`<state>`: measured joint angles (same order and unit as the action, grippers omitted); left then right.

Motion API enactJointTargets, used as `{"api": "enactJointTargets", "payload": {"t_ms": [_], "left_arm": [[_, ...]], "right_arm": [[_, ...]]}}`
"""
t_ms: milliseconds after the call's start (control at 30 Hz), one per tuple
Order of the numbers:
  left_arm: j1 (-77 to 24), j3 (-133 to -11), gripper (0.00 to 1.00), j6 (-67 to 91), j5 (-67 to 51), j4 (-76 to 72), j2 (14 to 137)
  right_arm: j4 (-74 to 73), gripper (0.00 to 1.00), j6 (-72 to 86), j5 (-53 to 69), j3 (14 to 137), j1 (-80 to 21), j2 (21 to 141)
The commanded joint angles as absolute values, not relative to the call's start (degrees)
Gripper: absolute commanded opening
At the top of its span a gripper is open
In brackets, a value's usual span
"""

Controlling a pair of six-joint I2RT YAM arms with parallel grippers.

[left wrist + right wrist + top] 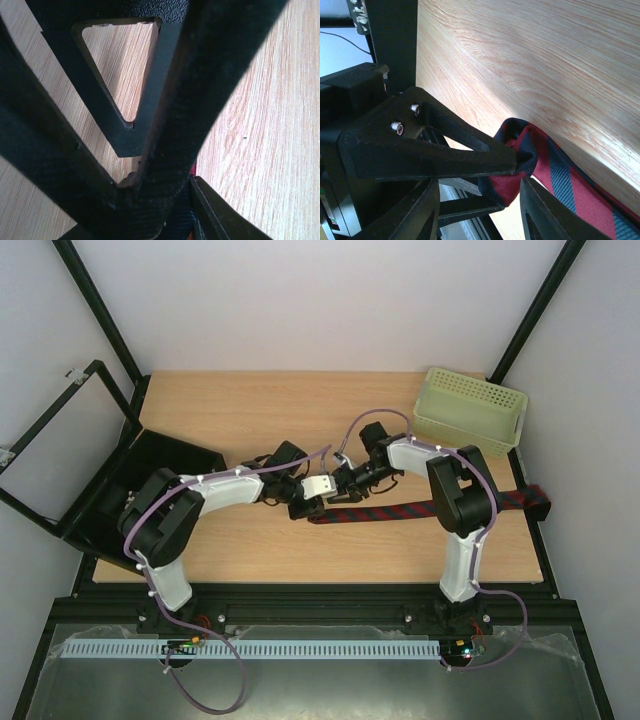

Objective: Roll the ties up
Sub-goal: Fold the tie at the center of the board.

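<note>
Right wrist view: striped necktie [560, 175], soft and limp; take hold at folded end. Right gripper [520, 172] parted around it; left gripper [308, 508] pinches it.

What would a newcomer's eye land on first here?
The red-and-navy striped tie stretched across the right half of the table, its far end over the right edge. The left end effector and right end effector crowd its left end at mid-table. A green basket sits at the far right corner.

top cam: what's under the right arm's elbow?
The striped tie lies on the table and runs under the right arm, reappearing past it. The stretch beneath is covered; twists there can't be checked.
</note>
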<state>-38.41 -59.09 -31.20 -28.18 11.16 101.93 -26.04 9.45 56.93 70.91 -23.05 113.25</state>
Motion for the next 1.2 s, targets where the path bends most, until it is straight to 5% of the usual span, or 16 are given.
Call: {"api": "enactJointTargets", "payload": {"t_ms": [0,767,1167], "left_arm": [[-39.2,-61.2,0.31,-30.8,-28.1,10.4,103.5],[-39.3,-61.4,0.3,-28.1,-26.1,8.9,103.7],[-39.1,-59.5,0.36,-26.8,-25.0,7.5,102.0]], "right_arm": [[-30.6,0.46,8.3,57.5,70.2,-24.2,114.7],[-26.0,0.4,12.4,58.3,66.9,-23.7,117.8],[-25.3,0.02,12.0,57.0,66.7,-23.4,118.9]]}}
